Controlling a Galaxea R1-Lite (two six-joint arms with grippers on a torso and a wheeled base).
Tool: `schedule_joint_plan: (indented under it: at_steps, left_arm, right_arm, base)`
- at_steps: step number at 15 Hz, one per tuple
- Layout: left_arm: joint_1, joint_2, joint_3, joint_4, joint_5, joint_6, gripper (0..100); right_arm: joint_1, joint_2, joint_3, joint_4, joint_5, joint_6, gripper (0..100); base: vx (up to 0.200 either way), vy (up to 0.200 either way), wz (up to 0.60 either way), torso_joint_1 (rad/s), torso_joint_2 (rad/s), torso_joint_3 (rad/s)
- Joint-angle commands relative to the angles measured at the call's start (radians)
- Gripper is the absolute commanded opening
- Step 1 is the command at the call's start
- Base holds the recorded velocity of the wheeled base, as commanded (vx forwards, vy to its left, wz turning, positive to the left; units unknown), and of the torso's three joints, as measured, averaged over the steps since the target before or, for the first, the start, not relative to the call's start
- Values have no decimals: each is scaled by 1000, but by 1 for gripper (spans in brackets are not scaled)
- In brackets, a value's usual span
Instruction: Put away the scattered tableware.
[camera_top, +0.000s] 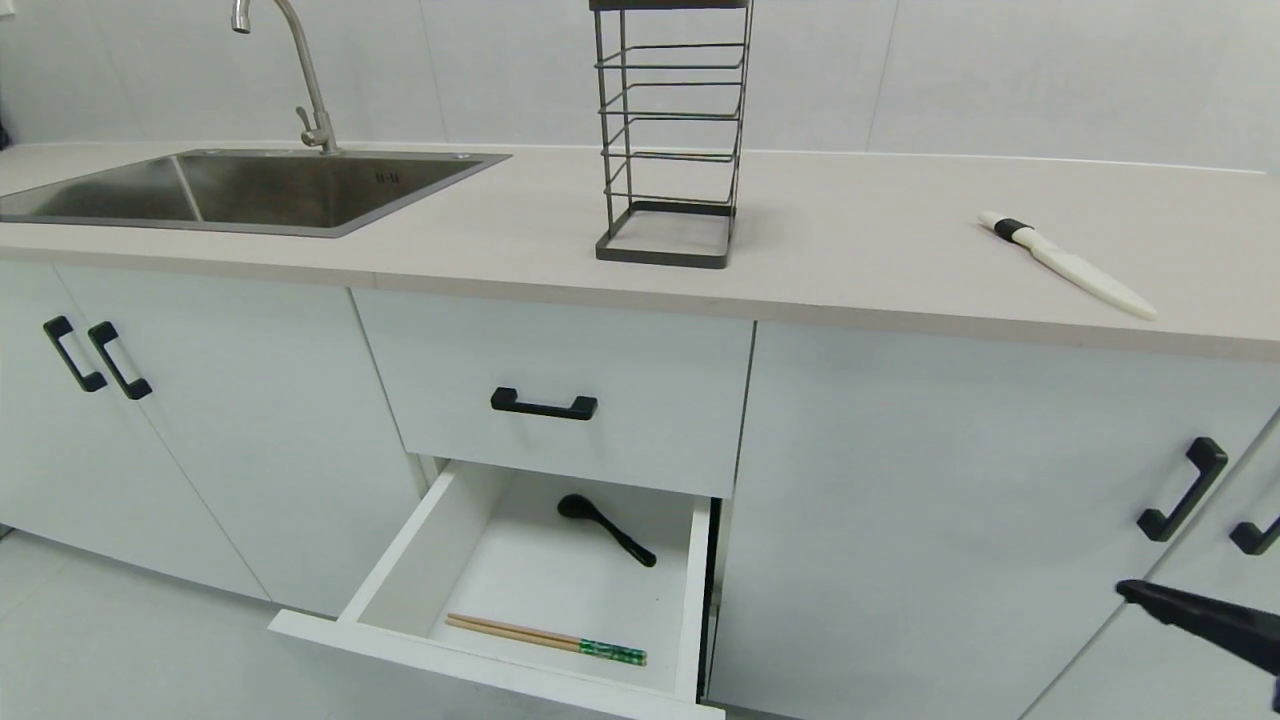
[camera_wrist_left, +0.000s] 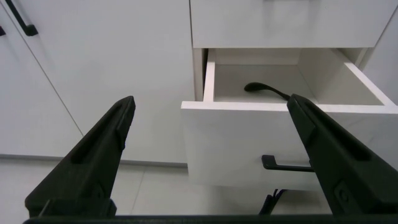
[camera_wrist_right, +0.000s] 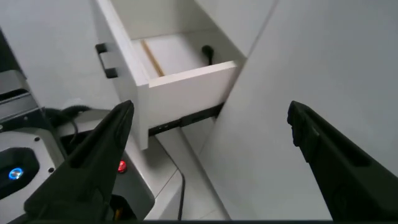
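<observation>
A: Where's the knife?
B: The white knife (camera_top: 1068, 266) lies on the counter (camera_top: 850, 230), well apart from the open drawer (camera_top: 400, 575) holding the spoon (camera_top: 606, 529) and chopsticks (camera_top: 545, 638).
A: How will it feel?
B: Light, hard and slippery, I think. Grab the thick end by its black band.
A: The jaws?
B: Left gripper (camera_wrist_left: 211, 102) and right gripper (camera_wrist_right: 210, 107) are both wide apart, holding nothing

The sink (camera_top: 300, 190) is brushed steel with a dull sheen; its faucet (camera_top: 319, 130) is brighter, polished metal. The surface (camera_top: 860, 250) looks matt and pale, faintly grained (laminate, by its look). The rack (camera_top: 660, 259) is dark matt wire. The knife (camera_top: 1065, 265) is smooth, white and plastic-like. In the smooth white drawer (camera_top: 400, 560), the spoon (camera_top: 605, 528) is glossy black and the chopsticks (camera_top: 545, 637) are wood with green patterned ends. The left hand (camera_wrist_left: 211, 102) and right hand (camera_wrist_right: 211, 111) look like matt black plastic.
</observation>
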Motion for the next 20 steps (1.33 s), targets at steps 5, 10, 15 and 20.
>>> schedule_joint_plan:
  at_steps: [5,10,15,20]
  left_arm:
    - [0,1,0,0,0,0,100]
    - [0,1,0,0,0,0,100]
    - [0,1,0,0,2,-2,100]
    - [2,1,-15,-57,23,-15,100]
  right_arm:
    - [-430,-384,-11,44,1,189,100]
    - [-567,-656,-5,258,68,163,100]
    - [-557,-801,16,560,91,145,100]
    - [-559,-801,16,623,-168,175,100]
  base:
    - [0,0,0,0,0,0]
    - [0,0,0,0,0,0]
    - [0,0,0,0,0,0]
    - [0,0,0,0,0,0]
